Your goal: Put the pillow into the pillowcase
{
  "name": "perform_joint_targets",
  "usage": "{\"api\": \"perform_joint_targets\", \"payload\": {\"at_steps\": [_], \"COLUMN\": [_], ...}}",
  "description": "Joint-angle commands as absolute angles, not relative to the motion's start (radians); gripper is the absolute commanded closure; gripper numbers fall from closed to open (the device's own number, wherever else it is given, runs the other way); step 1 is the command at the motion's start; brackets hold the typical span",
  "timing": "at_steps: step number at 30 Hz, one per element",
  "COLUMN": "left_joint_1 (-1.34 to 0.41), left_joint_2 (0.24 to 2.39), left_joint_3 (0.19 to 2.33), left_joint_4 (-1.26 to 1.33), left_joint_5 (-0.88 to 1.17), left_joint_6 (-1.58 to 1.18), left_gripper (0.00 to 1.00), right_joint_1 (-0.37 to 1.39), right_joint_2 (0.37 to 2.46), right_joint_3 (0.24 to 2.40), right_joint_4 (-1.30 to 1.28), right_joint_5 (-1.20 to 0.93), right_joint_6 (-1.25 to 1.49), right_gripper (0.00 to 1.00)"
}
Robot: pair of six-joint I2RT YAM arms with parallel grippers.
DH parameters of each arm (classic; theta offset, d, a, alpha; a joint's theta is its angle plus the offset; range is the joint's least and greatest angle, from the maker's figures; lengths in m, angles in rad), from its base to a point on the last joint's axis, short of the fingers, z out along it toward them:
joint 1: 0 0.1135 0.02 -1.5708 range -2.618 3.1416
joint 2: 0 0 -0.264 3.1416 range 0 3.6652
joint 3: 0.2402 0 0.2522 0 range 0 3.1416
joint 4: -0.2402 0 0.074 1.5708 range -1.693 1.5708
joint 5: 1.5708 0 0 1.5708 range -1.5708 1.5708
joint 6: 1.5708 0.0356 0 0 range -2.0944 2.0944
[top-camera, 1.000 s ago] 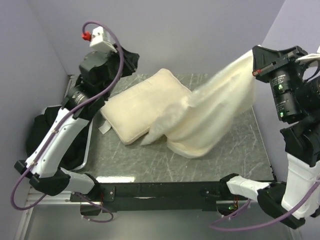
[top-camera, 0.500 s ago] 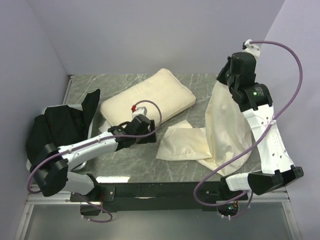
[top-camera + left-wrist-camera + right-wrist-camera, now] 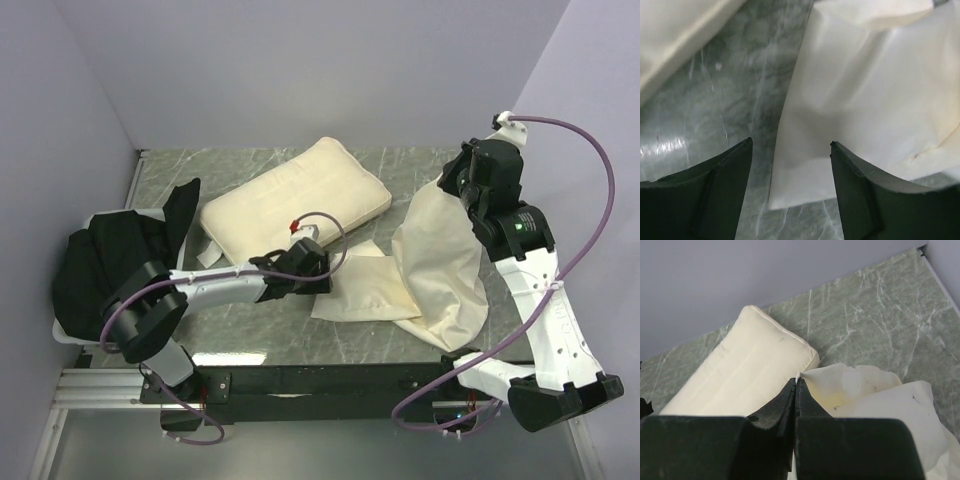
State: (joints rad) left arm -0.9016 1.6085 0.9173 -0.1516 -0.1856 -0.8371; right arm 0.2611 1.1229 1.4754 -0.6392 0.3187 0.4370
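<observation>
The pillow (image 3: 295,205) is lying on the table (image 3: 250,335), not inside the pillowcase (image 3: 440,265) yet. The right gripper (image 3: 796,381) is pinching the pillowcase up. The left gripper (image 3: 791,143) is hovering by its low edge, fingers wide.

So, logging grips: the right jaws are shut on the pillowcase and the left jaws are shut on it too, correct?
No. The left jaws stand open over the pillowcase edge, gripping nothing, as the left wrist view shows. The right jaws are shut on it.
</observation>
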Motion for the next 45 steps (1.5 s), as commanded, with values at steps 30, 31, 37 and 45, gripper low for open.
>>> {"api": "perform_joint_targets", "payload": {"at_steps": [30,31,37,45], "left_joint_1": [-1.095,-1.077,-0.708,-0.385], "left_joint_2": [1.412,1.367,1.078,1.236], "left_joint_3": [0.948,0.977,1.231,1.741], "left_joint_4": [-0.417,-0.502,-0.609,-0.725], "left_joint_5": [-0.509,-0.559,-0.52,-0.384], "left_joint_6": [-0.873,-0.868,-0.744,-0.652], "left_gripper": [0.99,0.99,0.99,0.99], "right_joint_1": [0.252,0.249,0.181,0.043], "right_joint_2": [1.098,1.11,1.149,1.161], "right_joint_3": [1.563,1.577,1.674,1.723], "right_joint_4": [-0.638,-0.641,-0.657,-0.641], "right_joint_5": [0.374,0.38,0.379,0.295], "right_joint_6": [0.416,0.416,0.433,0.492], "right_gripper": [1.0,1.0,1.0,1.0]}}
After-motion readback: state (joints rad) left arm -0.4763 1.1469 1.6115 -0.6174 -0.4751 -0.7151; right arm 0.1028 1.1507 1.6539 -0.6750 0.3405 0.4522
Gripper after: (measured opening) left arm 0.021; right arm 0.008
